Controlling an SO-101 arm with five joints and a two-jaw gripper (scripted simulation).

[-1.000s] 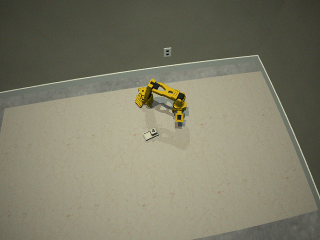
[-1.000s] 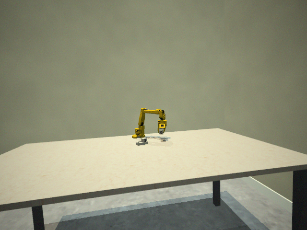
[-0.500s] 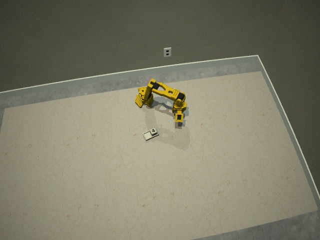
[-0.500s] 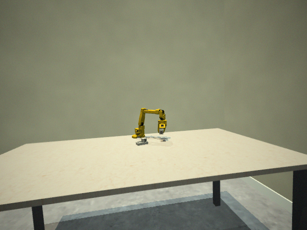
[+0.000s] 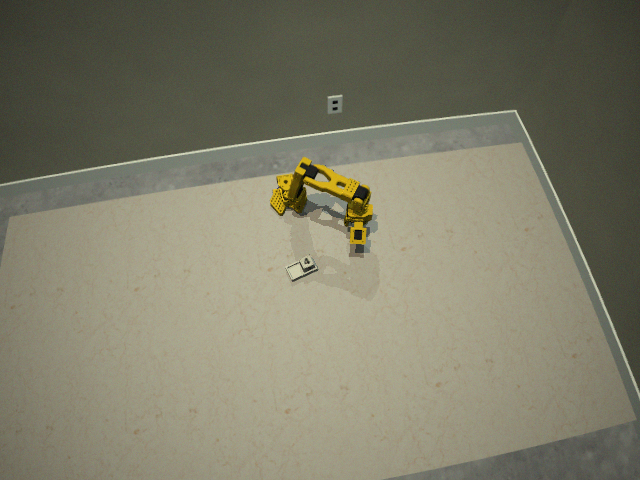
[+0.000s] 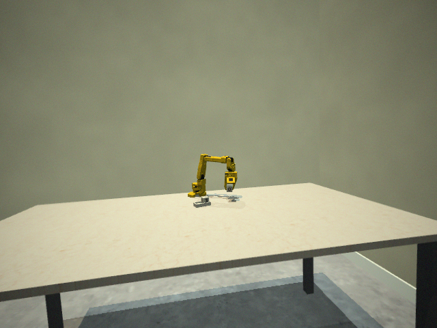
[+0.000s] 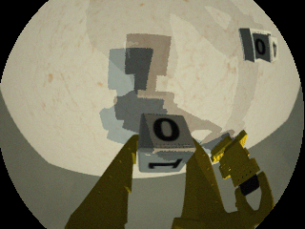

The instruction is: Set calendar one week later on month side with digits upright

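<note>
Grey cube in the grip, one bay of the tray waiting

Yellow fingers of the gripper (image 5: 358, 246) (image 6: 229, 188) (image 7: 165, 142) were closed on the held cube (image 5: 359, 248) (image 6: 229, 187) (image 7: 164, 126), lifted above the table (image 5: 330, 361) (image 6: 212, 233) (image 7: 62, 52) and off the occupied end of the tray (image 5: 295, 271) (image 6: 198, 204). The wrist view showed a 0 and a sideways 1 on it. The seated cube (image 5: 307, 262) (image 6: 205, 199) (image 7: 261, 46) stood in the tray with a 4 on top, and the tray's other half was bare.

The step in hand seemed to be turning or re-gripping the held cube before seating it. The whole date could not be read from these views, so the sound course was to settle the target digits first, then choose the face to show. If a regrip was needed, the cube wanted a gentle, square set-down beside the tray. For seating, it called for alignment with the tray's edges, then a straight descent into the bare half. A skewed cube could have caught the rim, tipped the tray or nudged its neighbour. Letting go wanted slow opening and a straight lift.
</note>
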